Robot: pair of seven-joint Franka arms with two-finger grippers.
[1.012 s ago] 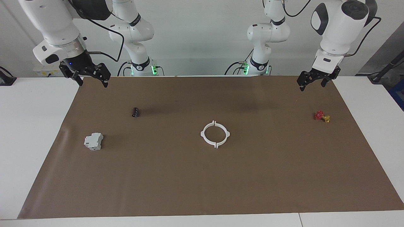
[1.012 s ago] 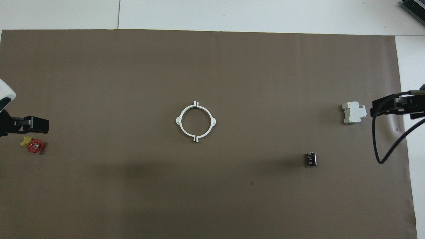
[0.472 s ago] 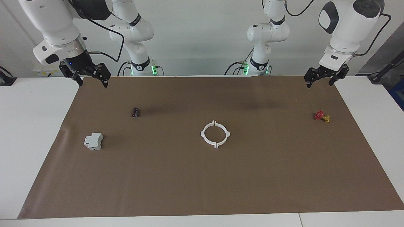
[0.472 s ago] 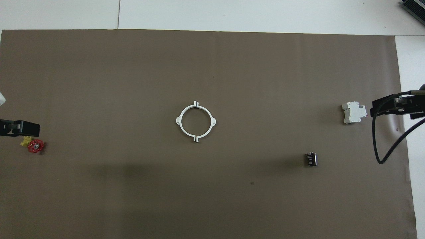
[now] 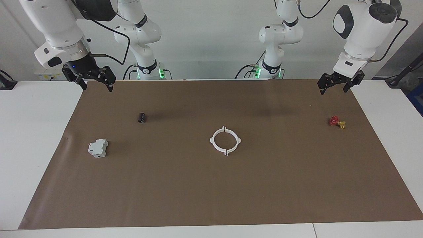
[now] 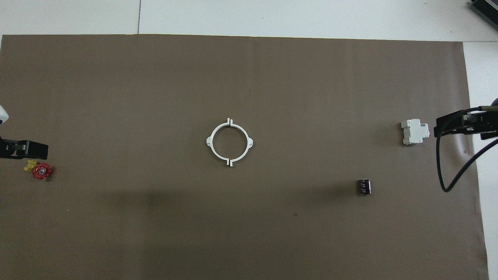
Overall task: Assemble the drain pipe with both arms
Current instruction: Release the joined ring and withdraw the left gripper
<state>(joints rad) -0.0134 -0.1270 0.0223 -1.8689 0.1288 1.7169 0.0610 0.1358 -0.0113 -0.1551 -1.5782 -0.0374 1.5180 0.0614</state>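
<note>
We see the drain pipe (image 5: 225, 140) lying flat in the middle of the brown mat (image 5: 211, 185) that covers the desk (image 5: 36, 138); its two white half-ring arcs meet end to end and form one closed ring. No gripper touches it.

The left gripper (image 5: 333, 87) hangs in the air over the mat's short side, at the left arm's end of the desk. Its jaws stand spread and hold nothing. The small red-and-yellow valve (image 5: 337, 122) lies on the mat near that end.

The right gripper (image 5: 97, 86) hangs over the mat's short side at the right arm's end. Its jaws gape wide and are empty too.

At that end we also find a grey-white blocky box (image 5: 98, 148) and a small black cylinder (image 5: 141, 117); the cylinder lies nearer to the robots than the box, and both are well apart from the ring.
</note>
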